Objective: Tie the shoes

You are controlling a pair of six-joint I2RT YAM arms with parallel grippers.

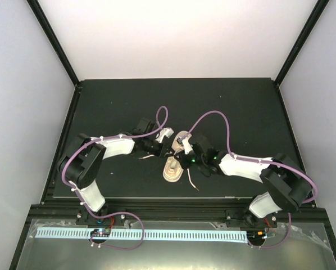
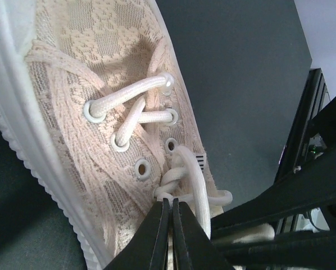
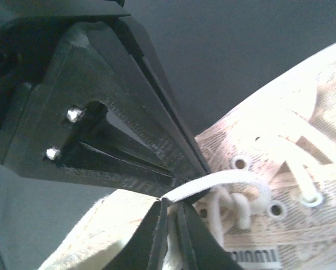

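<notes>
The beige lace-knit sneaker [image 1: 172, 169] stands mid-table, toe away from me. In the left wrist view the shoe [image 2: 89, 73] fills the frame, with a half knot of cream lace [image 2: 182, 171] at its top eyelets. My left gripper [image 2: 171, 203] is shut on a lace strand right at that knot. My right gripper [image 3: 171, 205] is shut on a lace loop [image 3: 230, 179] that arcs over the knot. Both grippers meet above the shoe's opening in the top view, the left gripper [image 1: 169, 147] and the right gripper [image 1: 186, 158] almost touching. The left gripper's body [image 3: 100, 112] looms close in the right wrist view.
The shoe rests on a black mat [image 1: 230, 107]. A loose lace end [image 1: 194, 183] trails on the mat to the shoe's right and another [image 1: 146, 157] to its left. White walls enclose the back and sides. The mat's front edge lies just below the shoe.
</notes>
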